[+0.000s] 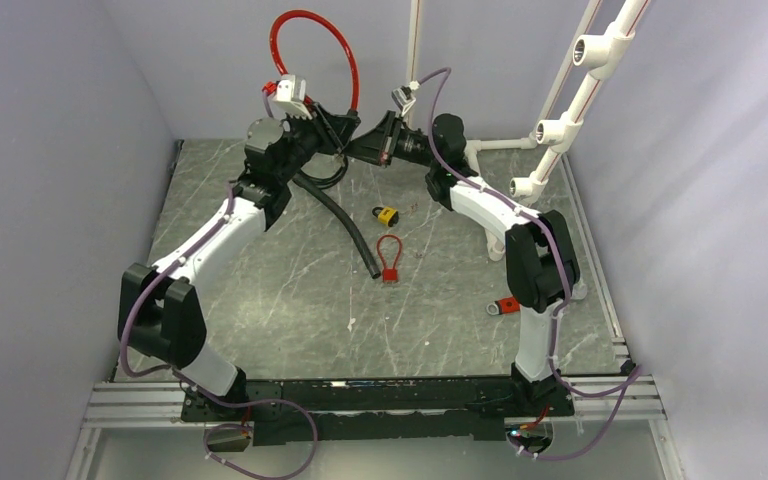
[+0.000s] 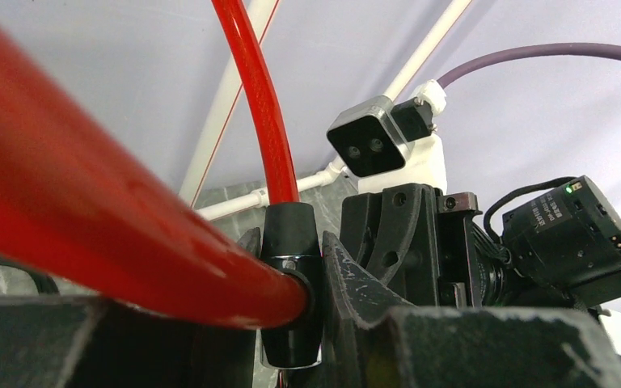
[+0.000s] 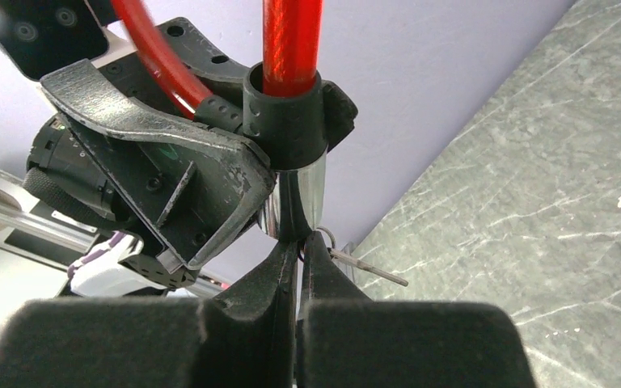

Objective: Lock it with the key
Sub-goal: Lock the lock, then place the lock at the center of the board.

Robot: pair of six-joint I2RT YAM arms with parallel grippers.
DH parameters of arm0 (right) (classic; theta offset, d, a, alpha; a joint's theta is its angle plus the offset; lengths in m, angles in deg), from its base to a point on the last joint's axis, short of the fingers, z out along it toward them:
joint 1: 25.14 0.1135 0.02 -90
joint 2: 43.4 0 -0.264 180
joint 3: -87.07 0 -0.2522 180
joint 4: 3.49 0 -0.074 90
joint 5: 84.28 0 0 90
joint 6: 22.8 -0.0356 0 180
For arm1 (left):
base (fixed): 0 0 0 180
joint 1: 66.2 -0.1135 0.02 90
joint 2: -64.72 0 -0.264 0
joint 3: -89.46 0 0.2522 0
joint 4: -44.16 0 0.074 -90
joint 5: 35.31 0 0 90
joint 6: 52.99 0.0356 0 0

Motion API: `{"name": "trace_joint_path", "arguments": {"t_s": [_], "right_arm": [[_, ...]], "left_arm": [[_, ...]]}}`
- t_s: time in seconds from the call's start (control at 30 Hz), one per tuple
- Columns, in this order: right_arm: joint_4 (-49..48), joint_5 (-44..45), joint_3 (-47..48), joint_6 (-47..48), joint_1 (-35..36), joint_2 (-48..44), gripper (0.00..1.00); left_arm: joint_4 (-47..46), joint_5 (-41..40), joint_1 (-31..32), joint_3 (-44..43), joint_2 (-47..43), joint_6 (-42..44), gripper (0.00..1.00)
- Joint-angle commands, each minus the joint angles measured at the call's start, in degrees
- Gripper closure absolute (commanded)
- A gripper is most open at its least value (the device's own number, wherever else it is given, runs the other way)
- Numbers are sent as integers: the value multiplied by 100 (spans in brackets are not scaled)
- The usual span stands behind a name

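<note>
Right wrist: right gripper (image 3: 299, 257) is pinching the key (image 3: 302, 239) under the cable lock (image 3: 285, 113).
Left gripper (image 1: 325, 125): is clamping the cable lock.
Remaining: turning, probably.

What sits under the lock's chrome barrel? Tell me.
Under the chrome barrel, the right end effector is pinched shut. A key ring pokes out beside it; the key itself is hidden in its grip.

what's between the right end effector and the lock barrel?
Almost nothing: the right wrist view shows the right end effector closed right under the barrel on something mostly hidden, likely the key. A ring and spare key hang beside it.
</note>
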Motion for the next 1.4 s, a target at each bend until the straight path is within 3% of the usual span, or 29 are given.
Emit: {"name": "trace_joint_path", "arguments": {"t_s": [0.0,0.2,0.57,0.67,0.83,0.9,1.13,1.37], "right_arm": [[-825,-1074,59,-471,235,37,100],[-1367,-1407,59,-951,248,159,100],[-1097,-1599,-175,-662,164,-75,100],[-455,-1576,-335,-83,90,-303,100],[2056,-1161,-412,2111,24,-924,100],[2578,-1039,-435,2676,11,-1082,100],[3189,-913,-646,3376,-100,-1423,100],[3400,-901,-583,3450,-121,-1397,100]], "left_arm": [[-1041,-171,-20,-415,114,-8,100],[-1356,-85,-50,-493,208,183,100],[-1223,138,-155,-341,-16,657,100],[-779,234,-468,-436,-32,256,100],[258,786,-960,-171,-401,-216,100],[847,1088,-1184,58,-628,-569,100],[2584,1469,-2001,1288,-1405,-1152,100],[2556,2375,-2658,2404,-1221,-1820,100]]}}
